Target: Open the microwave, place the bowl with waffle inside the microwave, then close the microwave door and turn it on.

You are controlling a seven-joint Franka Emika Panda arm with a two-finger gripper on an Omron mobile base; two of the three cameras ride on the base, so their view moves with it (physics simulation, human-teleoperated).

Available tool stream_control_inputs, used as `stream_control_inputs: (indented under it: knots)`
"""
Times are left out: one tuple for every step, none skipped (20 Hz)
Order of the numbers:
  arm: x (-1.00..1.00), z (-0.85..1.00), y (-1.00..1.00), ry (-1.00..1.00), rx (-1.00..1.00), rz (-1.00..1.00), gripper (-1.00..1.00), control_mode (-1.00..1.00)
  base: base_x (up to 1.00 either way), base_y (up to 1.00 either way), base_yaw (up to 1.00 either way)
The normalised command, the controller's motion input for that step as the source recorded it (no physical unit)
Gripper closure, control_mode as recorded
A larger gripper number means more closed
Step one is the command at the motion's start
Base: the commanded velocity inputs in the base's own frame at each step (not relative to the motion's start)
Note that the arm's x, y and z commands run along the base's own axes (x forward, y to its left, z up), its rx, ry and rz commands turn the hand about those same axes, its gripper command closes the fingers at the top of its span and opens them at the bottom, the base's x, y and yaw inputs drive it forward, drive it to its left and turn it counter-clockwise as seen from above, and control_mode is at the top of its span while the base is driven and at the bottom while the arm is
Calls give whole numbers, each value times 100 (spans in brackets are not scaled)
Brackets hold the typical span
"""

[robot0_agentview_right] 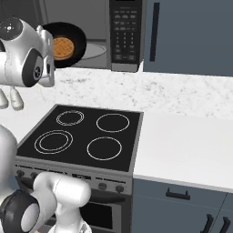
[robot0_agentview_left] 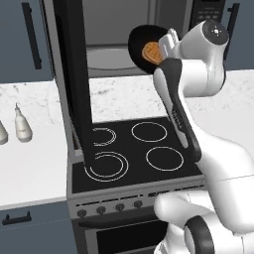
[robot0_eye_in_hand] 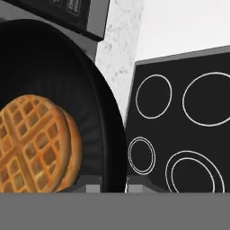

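Microwave [robot0_agentview_left: 119,30] cavity: open, passable at 12 o'clock. Microwave door [robot0_agentview_left: 74,84]: swung out over the stove [robot0_agentview_left: 134,149] at 9 o'clock, obstructing. Bowl [robot0_agentview_right: 68,43]: at cavity mouth

Glossy white arm [robot0_agentview_left: 218,149] segments with dark joints.

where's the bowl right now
The bowl, tipped on edge with the waffle in it, is held up in the gripper at the open microwave, above the stove's back rings.
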Motion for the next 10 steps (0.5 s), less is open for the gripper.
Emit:
stream_control_inputs:
  knots:
    - [80,11,0,3,1,11,100,-100,0,0,0]
    - [86,10,0,7,1,13,100,-100,0,0,0]
    - [83,9,0,6,1,13,100,-100,0,0,0]
    - [76,9,0,2,0,13,100,-100,0,0,0]
    - [79,6,0,3,0,12,100,-100,0,0,0]
    - [81,1,1,5,0,12,100,-100,0,0,0]
    - [69,0,13,3,0,13,100,-100,0,0,0]
    - [66,0,20,4,0,12,100,-100,0,0,0]
    - [64,0,34,6,0,9,100,-100,0,0,0]
    - [63,0,34,6,0,9,100,-100,0,0,0]
